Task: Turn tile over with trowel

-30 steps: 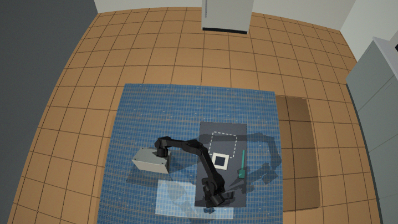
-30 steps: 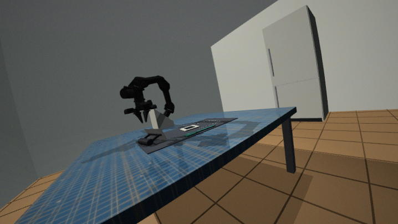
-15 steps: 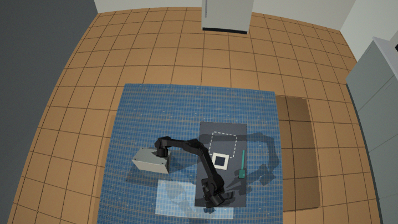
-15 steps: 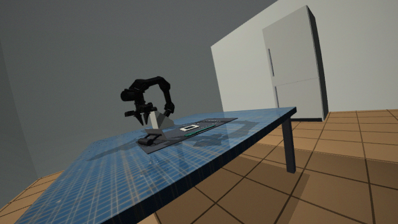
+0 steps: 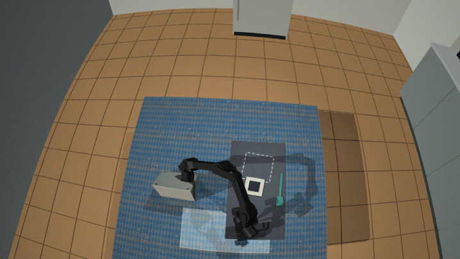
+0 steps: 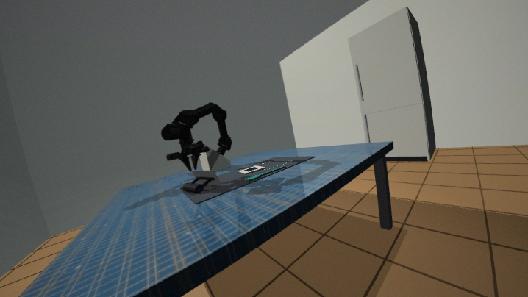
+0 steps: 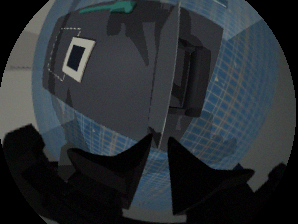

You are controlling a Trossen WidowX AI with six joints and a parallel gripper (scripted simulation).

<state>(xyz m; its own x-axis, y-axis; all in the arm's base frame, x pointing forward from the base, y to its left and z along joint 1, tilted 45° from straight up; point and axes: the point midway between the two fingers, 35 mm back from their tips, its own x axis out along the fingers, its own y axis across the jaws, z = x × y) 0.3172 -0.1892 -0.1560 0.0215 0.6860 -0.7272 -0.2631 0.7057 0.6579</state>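
Note:
The cream tile lies flat on the dark mat, a dark square on its upper face. It lies at the near edge of the dashed outline, mostly outside it. A teal object lies on the mat near its right edge, apart from the tile. My gripper is partly open and empty, raised above the near end of the mat. Its fingertips are hidden under the arm in the top view.
The trowel, a thin grey blade with a dark handle, stands on its edge on the near end of the mat, close to the fingers. The arm's grey base block stands left of the mat on the blue table.

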